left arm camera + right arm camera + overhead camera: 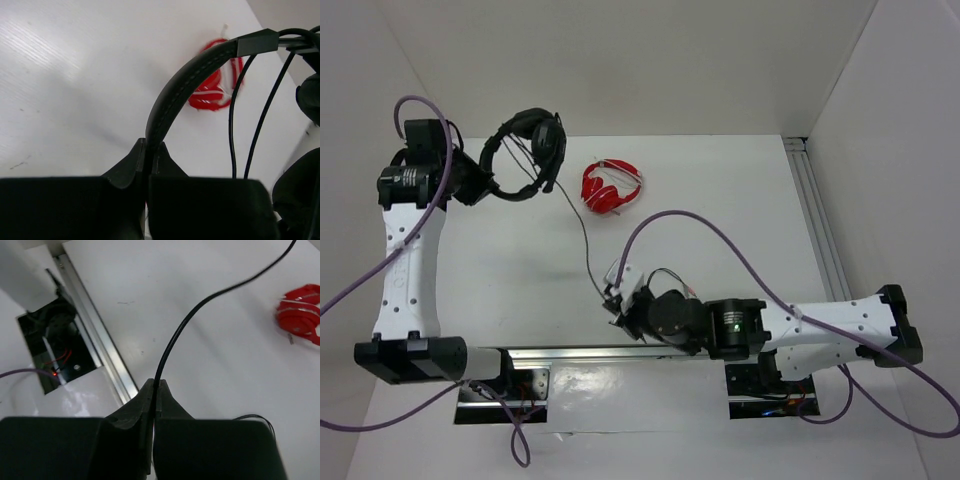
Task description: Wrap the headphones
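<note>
The black headphones hang above the table at the far left, earcups to the right. My left gripper is shut on their thin headband, which arcs up out of the fingertips in the left wrist view. The thin black cable runs from the headset down across the table to my right gripper, near the front edge. In the right wrist view the cable rises from the shut fingertips. Cable loops hang beside the headband.
Red headphones lie on the white table just right of the black headset; they also show in the left wrist view and the right wrist view. A metal rail runs along the right side, and another rail runs along the front edge.
</note>
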